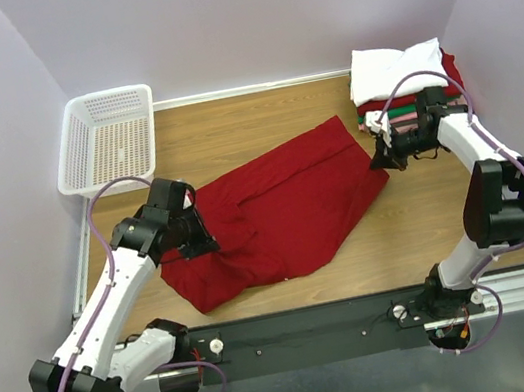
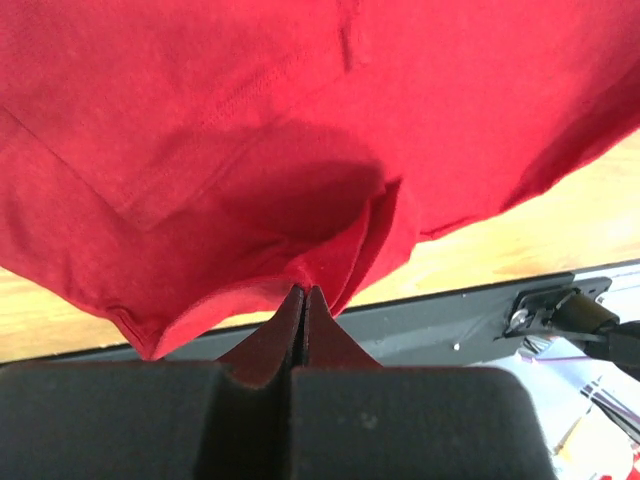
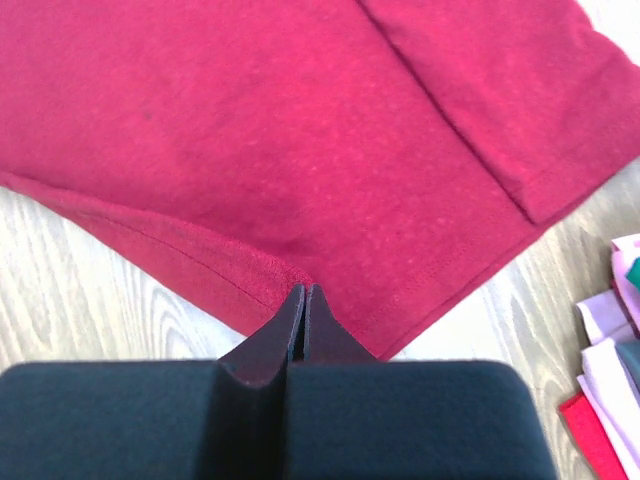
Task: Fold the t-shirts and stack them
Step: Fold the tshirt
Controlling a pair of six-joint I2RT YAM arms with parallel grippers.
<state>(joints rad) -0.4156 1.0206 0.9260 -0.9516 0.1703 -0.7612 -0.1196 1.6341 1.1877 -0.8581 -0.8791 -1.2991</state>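
A large dark red t-shirt (image 1: pixel 279 208) lies spread across the middle of the wooden table, half folded. My left gripper (image 1: pixel 192 241) is shut on its left edge; in the left wrist view the cloth (image 2: pixel 300 150) hangs from the closed tips (image 2: pixel 303 292), lifted off the table. My right gripper (image 1: pixel 378 157) is shut on the shirt's right hem corner, seen in the right wrist view (image 3: pixel 303 290) with the cloth (image 3: pixel 300 130) flat on the wood. A stack of folded t-shirts (image 1: pixel 402 80), white on top with red, green and pink below, sits at the back right.
A white plastic mesh basket (image 1: pixel 107 137) stands at the back left. The black rail (image 1: pixel 364 315) with the arm bases runs along the near edge. Edges of the folded stack (image 3: pixel 610 360) show at the right of the right wrist view.
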